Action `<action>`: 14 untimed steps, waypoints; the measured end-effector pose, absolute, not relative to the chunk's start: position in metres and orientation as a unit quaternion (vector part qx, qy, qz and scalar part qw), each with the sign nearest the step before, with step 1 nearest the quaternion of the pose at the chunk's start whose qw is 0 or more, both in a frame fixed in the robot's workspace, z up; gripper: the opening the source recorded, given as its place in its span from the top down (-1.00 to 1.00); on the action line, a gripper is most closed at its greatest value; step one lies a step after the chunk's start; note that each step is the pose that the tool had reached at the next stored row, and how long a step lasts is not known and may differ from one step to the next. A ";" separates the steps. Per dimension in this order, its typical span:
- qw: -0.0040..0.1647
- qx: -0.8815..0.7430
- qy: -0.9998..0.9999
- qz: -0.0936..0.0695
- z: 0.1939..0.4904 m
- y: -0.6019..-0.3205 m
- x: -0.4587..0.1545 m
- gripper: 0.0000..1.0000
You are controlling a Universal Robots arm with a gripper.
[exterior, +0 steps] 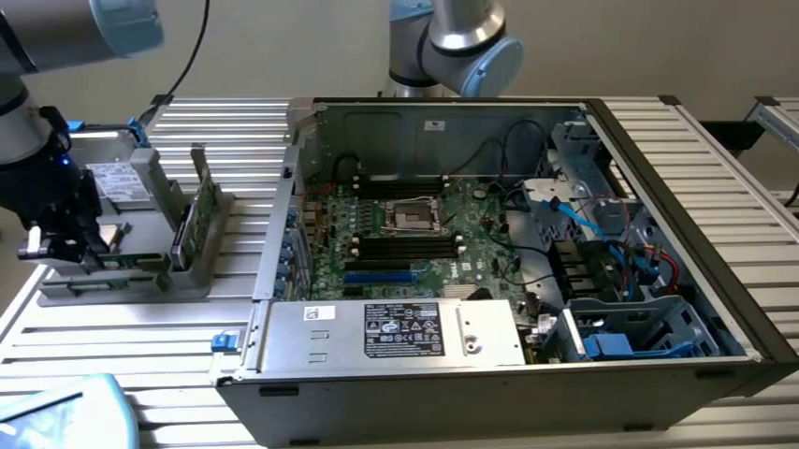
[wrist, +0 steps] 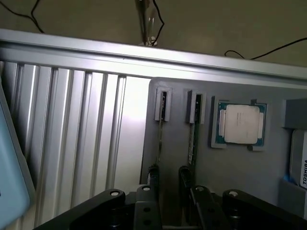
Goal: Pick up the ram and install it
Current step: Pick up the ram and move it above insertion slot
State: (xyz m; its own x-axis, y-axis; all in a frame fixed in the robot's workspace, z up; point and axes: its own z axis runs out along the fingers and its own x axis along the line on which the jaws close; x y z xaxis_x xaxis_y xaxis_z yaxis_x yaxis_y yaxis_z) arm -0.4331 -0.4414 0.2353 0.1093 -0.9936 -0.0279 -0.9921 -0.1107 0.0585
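Note:
Two ram sticks stand on edge in a grey holder. In the wrist view one ram stick [wrist: 192, 140] and a second ram stick [wrist: 159, 136] run side by side towards my fingers. In the exterior view the green ram [exterior: 185, 229] stands upright on the grey fixture tray [exterior: 119, 285] at the exterior view's left. My gripper [wrist: 169, 175] is open, its two dark fingertips apart, each close to the near end of one stick, with nothing gripped. In the exterior view the gripper [exterior: 52, 245] hangs over the tray's left part.
The open computer case [exterior: 736, 309] lies in the middle, with the green motherboard [exterior: 469, 253] and its black memory slots [exterior: 402, 246] inside. A silver processor [wrist: 240, 123] and a hard drive [wrist: 301, 165] sit in the fixture. A second arm [exterior: 456, 37] stands behind the case.

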 end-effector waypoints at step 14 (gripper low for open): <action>0.014 0.753 -0.657 -0.032 0.210 -0.448 -0.432 0.39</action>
State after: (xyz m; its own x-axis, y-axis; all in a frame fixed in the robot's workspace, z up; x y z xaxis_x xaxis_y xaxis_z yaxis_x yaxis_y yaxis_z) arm -0.4323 -0.4476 0.2101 0.1338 -0.9906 -0.0285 -0.9888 -0.1354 0.0632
